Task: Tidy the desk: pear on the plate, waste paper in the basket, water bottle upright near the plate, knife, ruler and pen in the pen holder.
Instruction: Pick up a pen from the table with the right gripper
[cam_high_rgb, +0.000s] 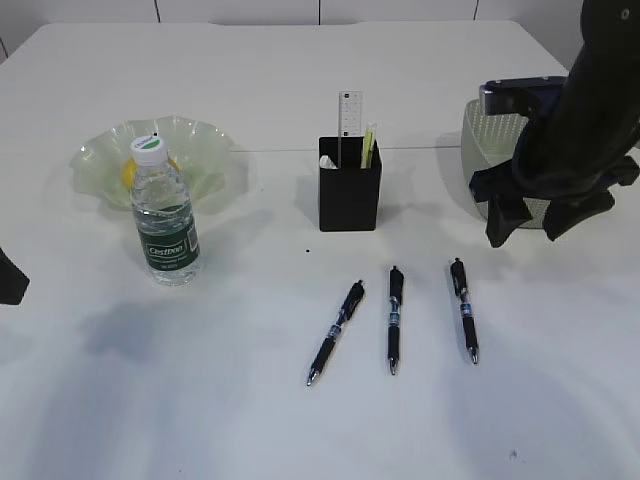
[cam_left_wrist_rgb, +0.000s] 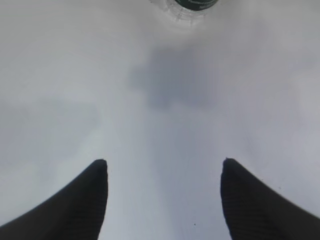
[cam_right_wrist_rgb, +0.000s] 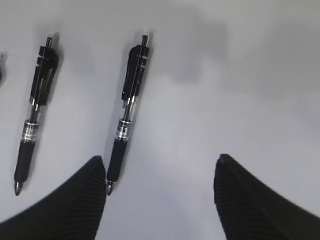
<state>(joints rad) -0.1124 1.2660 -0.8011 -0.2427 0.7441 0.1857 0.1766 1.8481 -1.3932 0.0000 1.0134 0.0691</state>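
A clear water bottle (cam_high_rgb: 165, 215) stands upright in front of the green glass plate (cam_high_rgb: 205, 150). A yellow pear (cam_high_rgb: 128, 176) lies on the plate, mostly hidden behind the bottle. The black pen holder (cam_high_rgb: 349, 190) holds a ruler (cam_high_rgb: 350, 112) and a yellow-green knife (cam_high_rgb: 369, 146). Three black pens lie on the table: left (cam_high_rgb: 336, 332), middle (cam_high_rgb: 394, 318), right (cam_high_rgb: 464, 310). My right gripper (cam_high_rgb: 528, 228) is open above the table, right of the right pen (cam_right_wrist_rgb: 127, 110); its jaws (cam_right_wrist_rgb: 160, 167) are empty. My left gripper (cam_left_wrist_rgb: 164, 167) is open and empty over bare table. No waste paper shows.
The pale basket (cam_high_rgb: 485, 140) stands at the back right, partly hidden by my right arm. The bottle's base (cam_left_wrist_rgb: 187, 6) shows at the top of the left wrist view. The middle pen (cam_right_wrist_rgb: 37, 110) shows left of the right pen.
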